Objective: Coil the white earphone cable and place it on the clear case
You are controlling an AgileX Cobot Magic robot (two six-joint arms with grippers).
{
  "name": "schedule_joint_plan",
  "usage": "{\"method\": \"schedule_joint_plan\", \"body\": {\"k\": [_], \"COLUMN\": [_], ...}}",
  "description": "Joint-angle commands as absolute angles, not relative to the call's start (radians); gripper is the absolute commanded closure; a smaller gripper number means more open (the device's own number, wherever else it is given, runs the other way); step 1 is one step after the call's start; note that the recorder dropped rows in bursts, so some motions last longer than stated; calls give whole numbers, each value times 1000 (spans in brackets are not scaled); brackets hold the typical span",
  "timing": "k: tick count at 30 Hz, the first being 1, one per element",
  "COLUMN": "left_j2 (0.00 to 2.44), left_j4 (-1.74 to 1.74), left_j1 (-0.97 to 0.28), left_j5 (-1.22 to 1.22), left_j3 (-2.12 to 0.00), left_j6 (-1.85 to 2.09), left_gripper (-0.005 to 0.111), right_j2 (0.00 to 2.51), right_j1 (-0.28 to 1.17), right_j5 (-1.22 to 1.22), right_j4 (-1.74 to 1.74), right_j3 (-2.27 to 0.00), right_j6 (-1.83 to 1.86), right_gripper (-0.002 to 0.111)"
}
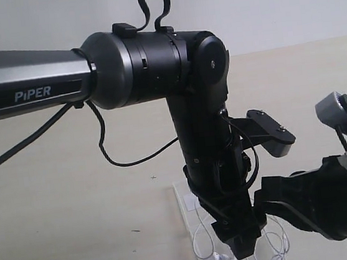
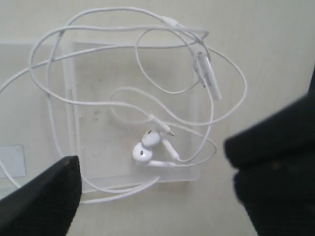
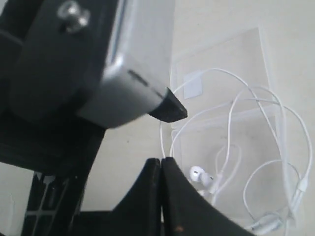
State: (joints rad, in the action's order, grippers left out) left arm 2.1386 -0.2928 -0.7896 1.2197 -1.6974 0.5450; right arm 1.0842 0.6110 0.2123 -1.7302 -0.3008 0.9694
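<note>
The white earphone cable (image 2: 129,91) lies in loose loops on the clear case (image 2: 98,69), with some loops hanging past its edges. Its two earbuds (image 2: 146,146) rest side by side near one edge and the inline remote (image 2: 206,73) sits near a corner. My left gripper (image 2: 150,172) hovers open right above the earbuds, holding nothing. In the exterior view it (image 1: 242,241) points down over the cable (image 1: 202,243). My right gripper (image 3: 161,160) is shut beside the case (image 3: 246,49); a cable loop (image 3: 161,132) runs under its tips, apparently not pinched.
A small white sticker (image 2: 11,161) marks the case's other half. The left arm's dark forearm (image 1: 135,65) and its thin black wire (image 1: 139,160) fill the exterior view. The right arm's body (image 1: 320,204) sits close to the left gripper. Beige tabletop (image 1: 78,229) surrounds the case.
</note>
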Motion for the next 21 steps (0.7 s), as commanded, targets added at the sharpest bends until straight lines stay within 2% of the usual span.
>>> {"method": "schedule_joint_plan", "body": {"k": [1,10,16,21], "left_j2": [2130,2126,2056,1986], "left_j4": [-301,-282,-506,-525], "left_j1": [-788,-765,-639,-591], "left_j5": [1221,1221,1221,1221], "left_j3": [-1703,-1703,-1703,-1677], "left_j6": [547,517,420,381], "left_gripper": [25,25,25,25], "right_j2": [1095,1060,947,833], "right_j1": [605,605,605,605], "right_j5": [224,203,89,-81], "right_j4": [-1744,-1744,-1744,-1744], "right_j3": [-318,-318,-297,-297], "right_j6": [1026,1028,1024,1028], "right_gripper": [108,108,108,108]}}
